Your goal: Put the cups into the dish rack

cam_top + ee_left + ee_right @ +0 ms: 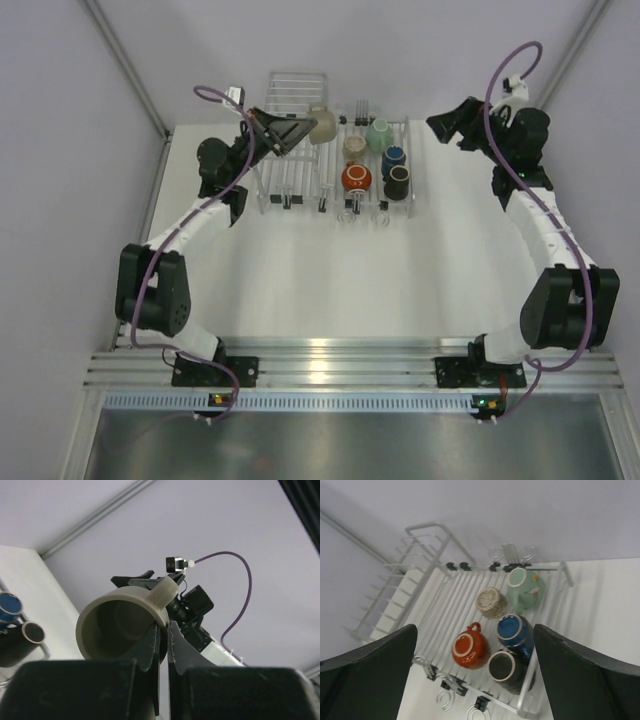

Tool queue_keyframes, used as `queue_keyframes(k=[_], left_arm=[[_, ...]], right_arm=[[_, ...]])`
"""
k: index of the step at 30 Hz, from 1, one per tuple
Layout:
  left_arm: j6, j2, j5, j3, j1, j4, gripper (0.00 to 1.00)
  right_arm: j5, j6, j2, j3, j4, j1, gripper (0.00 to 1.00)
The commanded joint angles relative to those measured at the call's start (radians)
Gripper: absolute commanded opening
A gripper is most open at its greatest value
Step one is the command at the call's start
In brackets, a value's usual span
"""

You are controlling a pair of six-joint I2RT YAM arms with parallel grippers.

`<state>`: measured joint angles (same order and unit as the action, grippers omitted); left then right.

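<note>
Beige ceramic fills the left wrist view: the left gripper (pixel 162 632) has its jaws pinching the wall of the beige cup (pixel 117 625) at the rim, mouth turned to the lens and handle uppermost. That thin edge hold is, in my judgement, the main risk. The cup could pivot or slip out as the left gripper hands it to the right one, and drop onto the counter (pixel 330 270) or onto its neighbours. From overhead the cup hangs over the far edge of the dish rack (pixel 290 180), left of the loaded cups and beside bare bars; whether it touches the wire I cannot tell. Five cups crowd the rack's right half: the orange-red cup (pixel 469 651), dark cup (pixel 506 667), blue cup (pixel 515 630), speckled tan cup (pixel 491 602) and mint cup (pixel 526 589). Lowering too far right could knock them. The right wrist view also shows their spacing, framed by the right gripper (pixel 475 628), jaws spread wide and empty, while only the left wrist view shows the grip. Beyond stands the taller wire basket (pixel 298 88), a wrong target close by.
</note>
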<state>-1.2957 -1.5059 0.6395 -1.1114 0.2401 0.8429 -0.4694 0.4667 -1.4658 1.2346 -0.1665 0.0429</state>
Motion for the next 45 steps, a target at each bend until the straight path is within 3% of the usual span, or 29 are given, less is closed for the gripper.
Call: queue_keyframes(k=[1,6,11,29,45], left_arm=[[-0.388,-0.086,0.043,-0.07,0.008,0.594,0.0],[-0.419,-0.151,0.035,-0.194,0.059,0.604,0.0],[-0.461,-0.188,0.006,-0.222,0.11,0.627,0.0],[-0.438,-0.183,-0.018,-0.197,0.162,0.628,0.0],[-0.401,-0.18,-0.04,-0.2,0.218,0.628,0.0]], right_arm=[[-0.103,0.053,0.068,-0.012,-0.158,-0.092,0.99],[-0.207,0.113,0.09,-0.006,-0.313,-0.188,0.99],[-0.262,0.21,0.075,0.009,-0.475,-0.264,0.99],[-0.268,0.201,0.159,0.043,-0.475,-0.37,0.99],[-0.259,0.145,0.101,0.091,-0.41,-0.42,1.0]])
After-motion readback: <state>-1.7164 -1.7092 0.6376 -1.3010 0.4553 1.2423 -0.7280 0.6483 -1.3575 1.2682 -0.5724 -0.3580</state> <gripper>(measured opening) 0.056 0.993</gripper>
